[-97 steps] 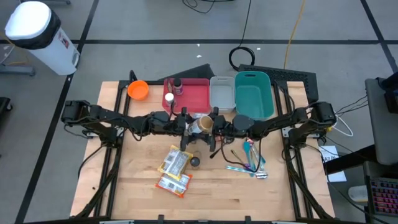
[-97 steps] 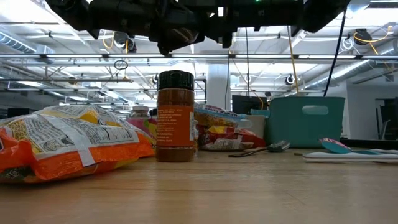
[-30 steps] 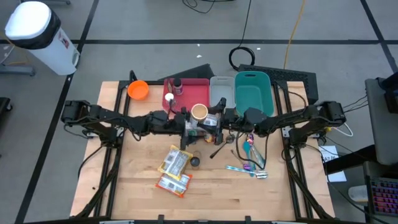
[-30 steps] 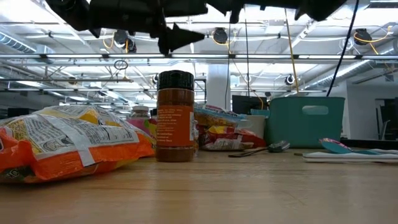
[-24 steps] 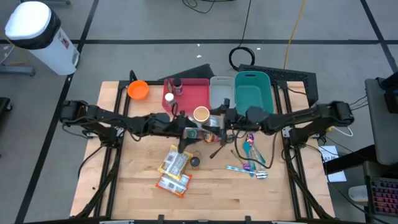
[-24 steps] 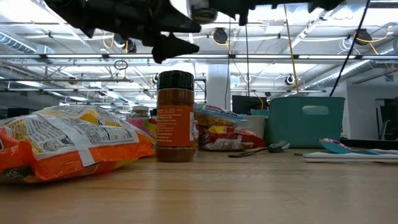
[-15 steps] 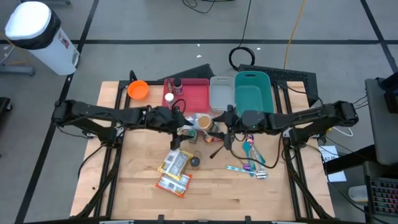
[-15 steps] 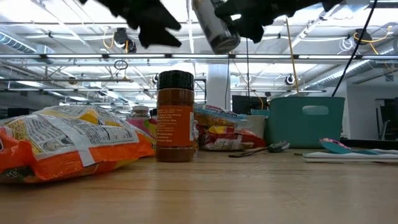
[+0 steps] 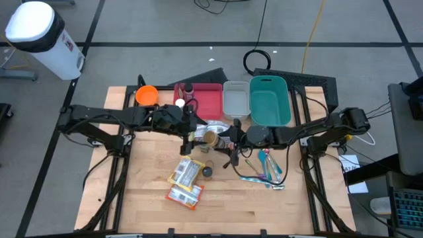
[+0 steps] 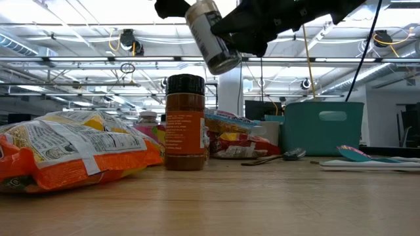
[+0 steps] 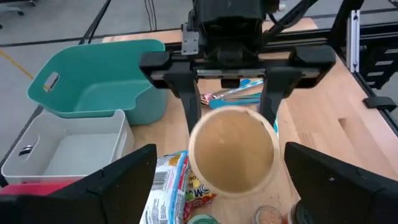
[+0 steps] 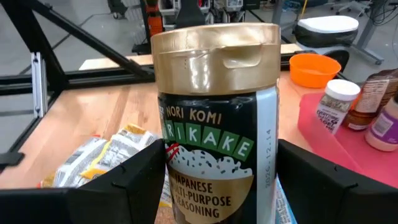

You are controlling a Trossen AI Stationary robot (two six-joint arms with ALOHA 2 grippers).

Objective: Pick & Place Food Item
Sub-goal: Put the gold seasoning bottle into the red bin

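Between right claw point(image 12: 211, 186) fingers: furikake jar point(image 12: 214, 118).

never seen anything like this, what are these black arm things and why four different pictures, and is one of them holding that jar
It is a robot with two dark arms working at a wooden table. One picture looks straight down from above, one looks level across the tabletop, and one comes from a camera on each arm's wrist.

The right gripper holds a furikake seasoning jar with a gold lid in the air above the table; the low picture shows it tilted. The left gripper is open and empty, facing the jar from the other side.

On the table lie snack bags, a brown spice jar, some spoons, an orange bowl, a red tray with small bottles, a grey bin and a teal bin.
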